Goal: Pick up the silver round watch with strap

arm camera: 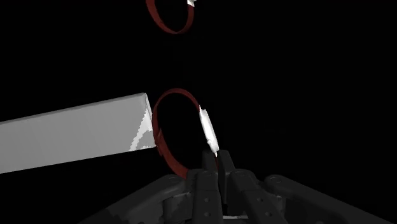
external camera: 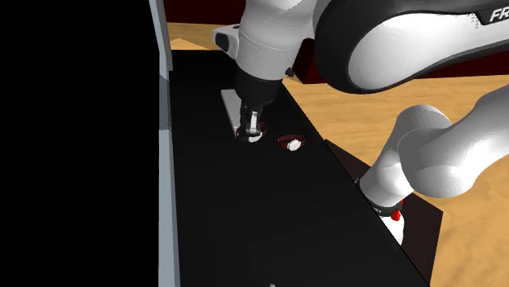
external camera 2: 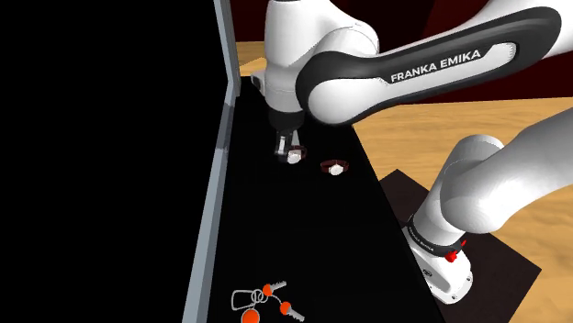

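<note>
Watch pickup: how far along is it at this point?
Approach done: the jaws sit at the watch beside the grey slab. In hand: they look closed on it near its white face. Left: the lift; it appears to rest on the black surface.

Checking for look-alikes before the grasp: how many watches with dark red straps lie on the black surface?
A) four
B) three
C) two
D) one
C: the first watch sits at the gripper, its strap between the fingers, and the second watch lies apart from it, toward the second exterior view's right.
</note>
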You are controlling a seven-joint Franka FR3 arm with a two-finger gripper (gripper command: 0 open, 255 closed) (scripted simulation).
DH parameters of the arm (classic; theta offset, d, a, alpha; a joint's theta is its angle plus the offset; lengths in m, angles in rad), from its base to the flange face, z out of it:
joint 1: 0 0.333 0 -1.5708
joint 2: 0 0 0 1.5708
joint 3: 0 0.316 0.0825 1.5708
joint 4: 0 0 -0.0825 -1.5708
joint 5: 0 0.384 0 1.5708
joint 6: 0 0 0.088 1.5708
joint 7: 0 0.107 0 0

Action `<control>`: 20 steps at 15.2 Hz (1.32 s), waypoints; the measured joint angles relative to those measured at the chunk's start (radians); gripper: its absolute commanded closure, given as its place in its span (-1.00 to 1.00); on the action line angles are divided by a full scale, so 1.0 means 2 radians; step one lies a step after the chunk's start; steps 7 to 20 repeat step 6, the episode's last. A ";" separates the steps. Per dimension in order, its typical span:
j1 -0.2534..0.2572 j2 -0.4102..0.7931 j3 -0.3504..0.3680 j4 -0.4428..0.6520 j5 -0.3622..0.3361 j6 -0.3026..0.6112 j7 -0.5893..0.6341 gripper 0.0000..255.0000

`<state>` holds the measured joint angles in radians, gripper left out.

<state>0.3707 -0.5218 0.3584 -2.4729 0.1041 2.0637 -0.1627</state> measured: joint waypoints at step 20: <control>-0.001 -0.006 -0.005 0.034 -0.002 -0.040 -0.002 1.00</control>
